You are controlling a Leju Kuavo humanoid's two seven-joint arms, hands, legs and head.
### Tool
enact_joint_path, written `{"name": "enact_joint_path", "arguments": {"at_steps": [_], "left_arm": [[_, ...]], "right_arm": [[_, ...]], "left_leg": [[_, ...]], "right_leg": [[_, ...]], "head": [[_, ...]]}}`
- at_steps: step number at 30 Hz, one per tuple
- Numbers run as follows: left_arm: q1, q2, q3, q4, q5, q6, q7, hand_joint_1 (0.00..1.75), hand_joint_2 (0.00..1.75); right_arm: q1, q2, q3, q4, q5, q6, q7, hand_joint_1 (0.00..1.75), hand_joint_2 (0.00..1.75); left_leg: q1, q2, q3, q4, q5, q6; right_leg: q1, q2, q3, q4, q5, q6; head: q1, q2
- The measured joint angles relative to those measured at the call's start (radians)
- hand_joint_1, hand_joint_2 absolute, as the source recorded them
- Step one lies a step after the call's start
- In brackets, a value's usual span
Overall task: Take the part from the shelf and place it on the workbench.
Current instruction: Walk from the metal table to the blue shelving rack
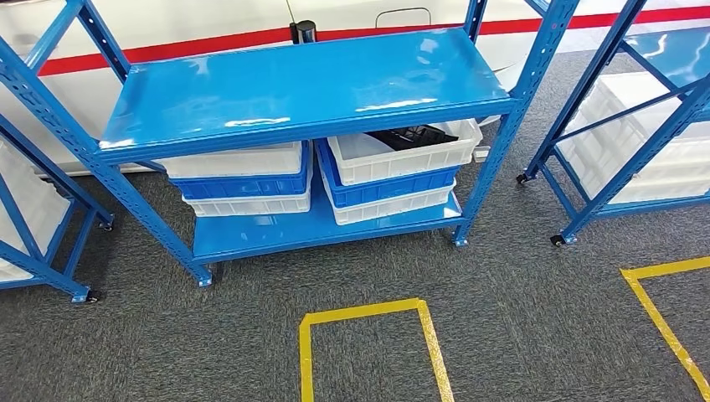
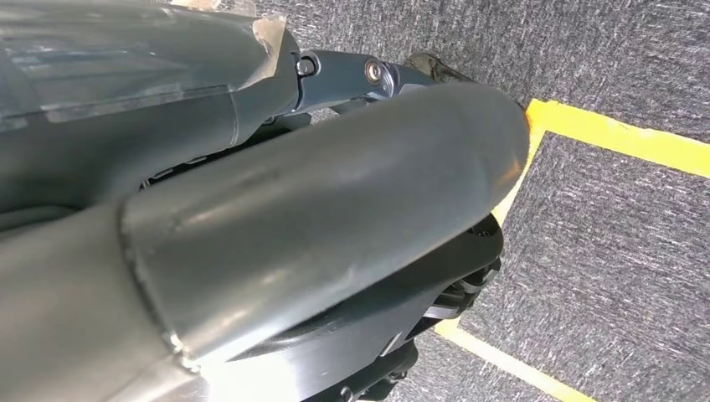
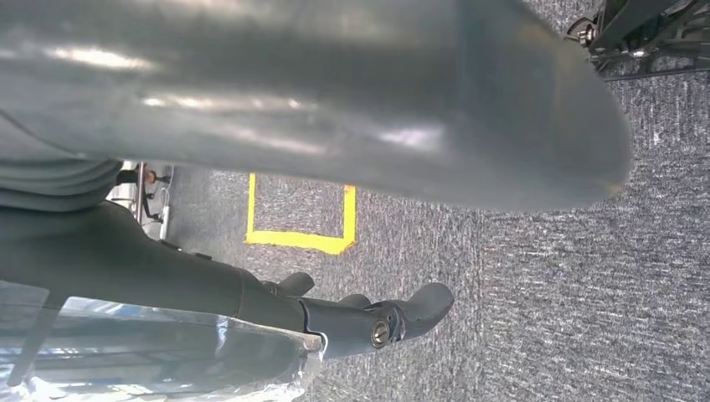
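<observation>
Standing on grey carpet (image 1: 502,335), a blue shelf (image 1: 293,88) is facing the head camera, its glossy top board bare and catching glare. No brand, label or readable writing is showing anywhere. On the lower board two stacks of bins are sitting side by side: the left stack (image 1: 243,180) and the right stack (image 1: 393,172), each layering white and blue trays. The part (image 1: 410,136) is lying in the top white bin of the right stack, under the top board; it is showing as a dark, black shape, partly hidden by the board, so its form cannot be made out. Behind the shelf a white surface with a red stripe (image 1: 209,46) is running across. More blue racks with white bins are standing at the far right (image 1: 636,142) and at the left edge (image 1: 33,218). Yellow tape (image 1: 368,335) is marking squares on the carpet nearer the robot.

The left hand (image 2: 335,218) is hanging over the taped carpet, holding nothing, though its finger spread cannot be told. The right hand (image 3: 352,251) is hanging empty with its dark fingers (image 3: 419,306) loosely extended, apart from the thumb.
</observation>
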Motion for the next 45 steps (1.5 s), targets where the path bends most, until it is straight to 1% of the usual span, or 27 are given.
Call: {"name": "enact_joint_path", "arguments": {"at_steps": [19,23,26,29,31,32,33,34,35,36,37,38,39,40,41,42,43,44,45], "left_arm": [[0.0,0.0,0.0,-0.001,0.0,0.0,0.0,0.0,0.0],[0.0,0.0,0.0,-0.001,0.0,0.0,0.0,0.0,0.0],[0.0,0.001,0.0,-0.001,0.0,-0.001,0.0,0.0,0.0],[0.0,0.002,0.0,-0.001,0.0,-0.001,0.0,0.0,0.0],[0.0,0.002,0.0,-0.001,0.0,-0.001,0.0,0.0,0.0],[0.0,0.001,0.0,-0.002,0.0,-0.001,0.0,0.0,0.0],[0.0,0.001,0.0,-0.002,0.0,-0.001,0.0,0.0,0.0],[0.001,0.0,0.0,-0.002,0.0,-0.001,0.0,0.0,0.0],[0.001,0.0,0.0,-0.002,0.0,-0.001,0.0,0.0,0.0],[0.001,0.0,0.0,-0.002,0.0,-0.001,0.0,0.0,0.0],[0.001,0.0,0.0,-0.002,0.0,-0.001,0.0,0.0,0.0],[0.001,0.0,0.0,-0.002,0.0,-0.001,0.0,0.0,0.0],[0.002,0.0,0.0,-0.002,0.0,-0.001,0.0,0.0,0.0],[0.002,0.0,0.0,-0.002,0.0,-0.002,0.001,0.0,0.0],[0.002,0.0,0.0,-0.002,0.0,-0.002,0.001,0.0,0.0],[0.002,0.0,0.0,-0.002,0.0,-0.002,0.001,0.0,0.0],[0.002,0.001,0.0,-0.002,0.0,-0.003,0.001,0.0,0.0],[0.002,0.002,0.0,-0.002,0.0,-0.003,0.001,0.0,0.0],[0.002,0.003,0.0,-0.002,0.0,-0.003,0.001,0.0,0.0]], "right_arm": [[0.0,0.0,0.0,0.0,0.001,0.0,-0.001,0.0,0.0],[0.0,0.001,0.0,0.0,0.001,0.0,-0.001,0.0,0.0],[0.0,0.002,0.0,0.0,0.002,0.0,-0.001,0.0,0.0],[0.0,0.002,0.0,0.0,0.003,0.0,-0.001,0.0,0.0],[-0.001,0.003,0.0,0.0,0.004,0.0,-0.001,0.0,0.0],[-0.001,0.002,0.0,0.0,0.004,0.0,-0.001,0.0,0.0],[-0.001,0.002,0.0,0.0,0.005,-0.001,-0.001,0.0,0.0],[-0.002,0.002,0.0,0.0,0.005,-0.001,-0.001,0.0,0.0],[-0.002,0.002,0.0,0.0,0.005,-0.001,-0.002,0.0,0.0],[-0.002,0.002,0.0,0.0,0.005,-0.001,-0.002,0.0,0.0],[-0.002,0.002,0.0,0.0,0.005,-0.001,-0.002,0.0,0.0],[-0.001,0.002,0.0,0.0,0.005,-0.001,-0.003,0.0,0.0],[0.0,0.001,0.0,0.0,0.005,-0.001,-0.003,0.0,0.0],[0.001,0.0,0.0,0.0,0.005,-0.001,-0.003,0.0,0.0],[0.002,0.0,0.0,0.0,0.005,-0.001,-0.003,0.0,0.0],[0.001,-0.001,0.0,0.0,0.005,-0.001,-0.003,0.0,0.0],[0.001,0.0,0.0,0.0,0.005,-0.001,-0.003,0.0,0.0],[0.0,0.001,0.0,0.0,0.005,-0.001,-0.003,0.0,0.0],[-0.001,0.001,0.0,0.0,0.005,-0.001,-0.003,0.0,0.0]], "left_leg": [[-0.003,0.0,0.0,0.001,0.0,0.001],[-0.003,0.0,-0.002,0.005,-0.001,0.002],[-0.004,0.0,-0.003,0.009,-0.004,0.006],[-0.004,0.0,-0.007,0.015,-0.007,0.013],[-0.004,0.0,-0.007,0.013,-0.007,0.02],[0.0,0.001,-0.003,0.005,-0.003,0.025],[0.003,0.002,0.003,-0.007,0.002,0.031],[0.008,0.004,0.009,-0.019,0.009,0.036],[0.012,0.006,0.014,-0.026,0.013,0.04],[0.012,0.007,0.014,-0.029,0.014,0.042],[0.012,0.008,0.013,-0.029,0.015,0.043],[0.013,0.007,0.012,-0.028,0.014,0.042],[0.014,0.005,0.013,-0.028,0.013,0.041],[0.016,0.003,0.014,-0.026,0.011,0.037],[0.019,0.002,0.016,-0.023,0.009,0.032],[0.021,0.0,0.017,-0.018,0.004,0.025],[0.02,-0.001,0.016,-0.01,-0.002,0.016],[0.018,-0.001,0.015,-0.004,-0.008,0.008],[0.015,-0.002,0.015,-0.001,-0.012,0.003]], "right_leg": [[-0.002,0.0,0.001,0.0,0.0,0.0],[-0.004,0.0,0.006,-0.001,0.001,0.001],[-0.005,0.0,0.007,-0.001,0.001,0.002],[-0.008,0.0,0.008,-0.002,0.001,0.003],[-0.006,0.0,0.009,-0.006,0.003,0.007],[-0.004,-0.001,0.009,-0.006,0.002,0.01],[-0.001,-0.002,0.005,0.004,-0.004,0.012],[0.002,-0.003,-0.007,0.031,-0.019,0.012],[0.002,-0.003,-0.032,0.082,-0.043,0.009],[0.002,-0.003,-0.065,0.147,-0.072,0.007],[0.001,-0.003,-0.099,0.213,-0.097,0.007],[-0.001,-0.003,-0.124,0.259,-0.11,0.012],[-0.004,-0.004,-0.13,0.269,-0.106,0.02],[-0.008,-0.004,-0.114,0.232,-0.084,0.032],[-0.013,-0.004,-0.081,0.164,-0.053,0.045],[-0.018,-0.003,-0.047,0.094,-0.026,0.055],[-0.02,-0.002,-0.019,0.035,-0.004,0.056],[-0.02,0.0,-0.005,0.006,0.004,0.049],[-0.018,0.001,-0.002,-0.001,0.005,0.037]], "head": [[0.0,0.0],[0.0,0.0],[0.0,0.0],[0.0,0.0],[-0.001,0.0],[0.0,0.0],[0.0,0.0],[0.001,0.0],[0.002,0.0],[0.003,0.0],[0.003,0.0],[0.003,0.0],[0.003,0.0],[0.003,0.0],[0.004,0.0],[0.005,0.0],[0.006,0.0],[0.007,0.0],[0.007,0.0]]}}
